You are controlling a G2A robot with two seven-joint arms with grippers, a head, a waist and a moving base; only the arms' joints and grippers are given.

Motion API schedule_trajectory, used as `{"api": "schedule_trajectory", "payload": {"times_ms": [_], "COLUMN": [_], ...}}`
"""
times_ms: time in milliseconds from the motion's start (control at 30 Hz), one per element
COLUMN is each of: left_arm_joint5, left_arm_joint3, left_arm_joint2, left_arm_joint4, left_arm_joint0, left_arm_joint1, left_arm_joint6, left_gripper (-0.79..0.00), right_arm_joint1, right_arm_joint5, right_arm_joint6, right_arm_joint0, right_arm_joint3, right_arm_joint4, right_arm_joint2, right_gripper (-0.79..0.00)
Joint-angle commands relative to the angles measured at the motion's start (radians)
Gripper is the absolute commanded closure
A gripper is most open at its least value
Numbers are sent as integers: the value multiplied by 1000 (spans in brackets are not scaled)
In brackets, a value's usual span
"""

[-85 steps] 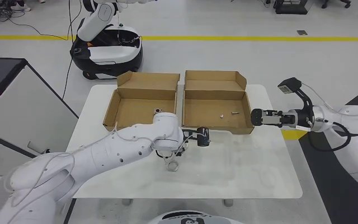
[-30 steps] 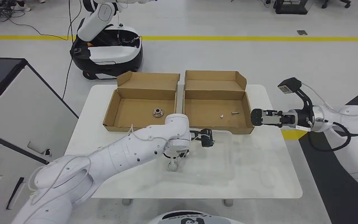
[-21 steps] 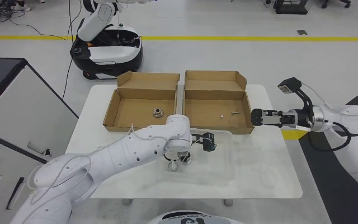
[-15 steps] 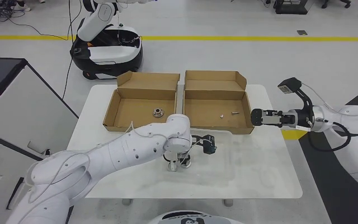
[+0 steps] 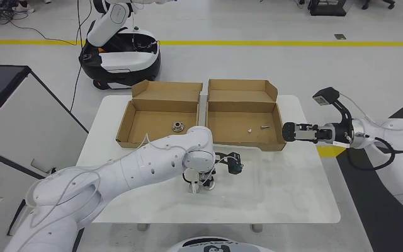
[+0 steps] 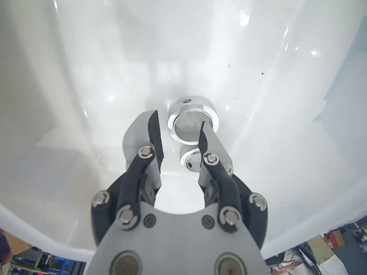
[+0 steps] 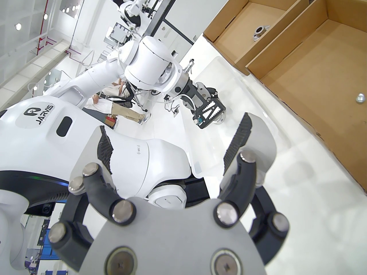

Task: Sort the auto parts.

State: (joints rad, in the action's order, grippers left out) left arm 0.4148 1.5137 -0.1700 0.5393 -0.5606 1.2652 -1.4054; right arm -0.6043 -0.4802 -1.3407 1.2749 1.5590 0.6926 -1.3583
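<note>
1. Fingers of the left gripper (image 6: 177, 128) stand apart and empty, low inside the white tray (image 6: 258, 58) and closing in on a metal ring (image 6: 197, 107).
2. The ring lies flat on the tray floor, bore upward, directly ahead of the fingertips. One pad (image 6: 156, 138) sits outside its wall. The other appears to hang over the bore, though the angle makes that hard to confirm.
3. A second ring (image 6: 187, 158) lies just beside the first, on the side nearer the gripper's palm and partly behind a finger. A pinch here probably has to take the first ring's wall without catching its neighbour.
4. The left arm is plainly the nearer. The right gripper (image 5: 291, 132) hangs with its fingers wide and empty, well apart from the tray, by the outer wall of the right box (image 5: 233, 123).
5. The left wrist view gives the fit of finger to ring. The top view gives the layout: the two boxes sit behind the tray, and the left box (image 5: 151, 120) holds a flanged part (image 5: 177, 126).
6. The right wrist view adds a bolt (image 7: 359, 98) on the right box's floor.
</note>
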Motion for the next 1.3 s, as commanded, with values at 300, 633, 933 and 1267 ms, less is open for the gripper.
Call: {"api": "schedule_trajectory", "payload": {"times_ms": [300,633,933,1267], "left_arm_joint5": [3,5,3,6], "left_arm_joint3": [-35,-52,-56,-73], "left_arm_joint2": [0,0,0,0], "left_arm_joint4": [13,16,12,24], "left_arm_joint0": [-5,-9,-6,-15], "left_arm_joint1": [12,23,26,33], "left_arm_joint6": [3,5,3,6], "left_gripper": [-323,-317,-314,-74], "right_arm_joint1": [0,0,0,0], "right_arm_joint5": [0,0,0,0], "right_arm_joint6": [0,0,0,0], "right_arm_joint0": [0,0,0,0], "right_arm_joint3": [0,0,0,0], "right_arm_joint4": [0,0,0,0], "right_arm_joint2": [0,0,0,0], "right_gripper": [-785,-785,-785,-785]}}
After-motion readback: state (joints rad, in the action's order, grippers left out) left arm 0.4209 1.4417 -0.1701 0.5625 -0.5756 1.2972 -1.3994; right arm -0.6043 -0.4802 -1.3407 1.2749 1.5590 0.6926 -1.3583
